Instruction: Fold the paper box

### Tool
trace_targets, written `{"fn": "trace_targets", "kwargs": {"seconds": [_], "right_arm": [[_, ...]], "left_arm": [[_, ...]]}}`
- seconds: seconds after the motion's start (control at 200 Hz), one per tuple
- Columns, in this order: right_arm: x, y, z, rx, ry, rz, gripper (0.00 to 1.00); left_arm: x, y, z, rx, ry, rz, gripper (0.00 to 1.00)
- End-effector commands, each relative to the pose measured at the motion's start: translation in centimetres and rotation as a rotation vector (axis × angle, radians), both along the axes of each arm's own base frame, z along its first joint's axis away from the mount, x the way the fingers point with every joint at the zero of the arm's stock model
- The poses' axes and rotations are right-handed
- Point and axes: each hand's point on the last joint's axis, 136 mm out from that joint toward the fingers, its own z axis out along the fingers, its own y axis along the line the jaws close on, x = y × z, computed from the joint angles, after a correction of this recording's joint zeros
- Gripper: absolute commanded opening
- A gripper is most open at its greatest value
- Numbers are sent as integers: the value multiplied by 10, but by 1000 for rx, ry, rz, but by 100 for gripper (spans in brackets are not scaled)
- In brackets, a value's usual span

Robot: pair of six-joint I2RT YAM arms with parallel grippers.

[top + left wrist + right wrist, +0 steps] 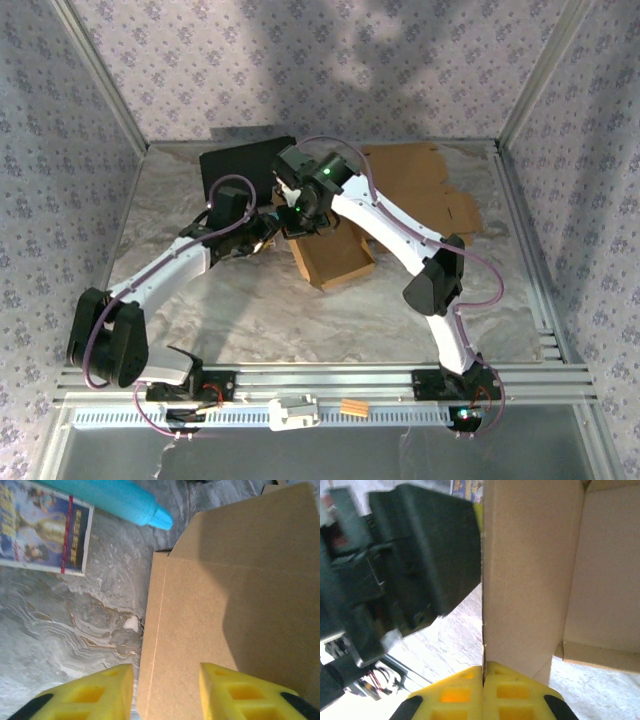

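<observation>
The brown paper box (338, 258) stands partly formed in the middle of the table, one end still open. My right gripper (300, 214) is at the box's left end, and in the right wrist view it (484, 674) is shut on the thin edge of an upright box wall (530, 575). My left gripper (267, 233) comes in from the left beside it. Its yellow fingers (95, 692) stand apart over the box's side panel (220, 625), one finger off the panel's edge and the other over the cardboard, with a gap showing.
A flat sheet of brown cardboard (425, 180) lies at the back right and a black board (240, 165) at the back left. A printed book (47, 527) and a blue cylinder (120, 497) lie by the box. Metal rails (330, 385) run along the near edge.
</observation>
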Motion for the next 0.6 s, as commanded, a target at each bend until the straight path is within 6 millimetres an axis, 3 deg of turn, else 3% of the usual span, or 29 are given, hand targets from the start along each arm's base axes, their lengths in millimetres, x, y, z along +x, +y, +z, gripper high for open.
{"fn": "trace_targets", "kwargs": {"seconds": [0.0,0.13,0.295,0.46,0.595], "right_arm": [[15,-5,22,32,-43,-172,0],[29,-20,25,12,-41,-377,0],[43,-41,36,33,-65,-703,0],[41,-61,37,43,-53,-1068,0],[38,-58,29,53,6,-1246,0]], "left_arm": [[-5,17,51,78,-121,5,43],[-26,50,76,177,-169,77,44],[-52,68,93,229,-225,49,44],[-81,68,80,218,-182,-24,43],[-98,66,75,223,-178,-105,43]]}}
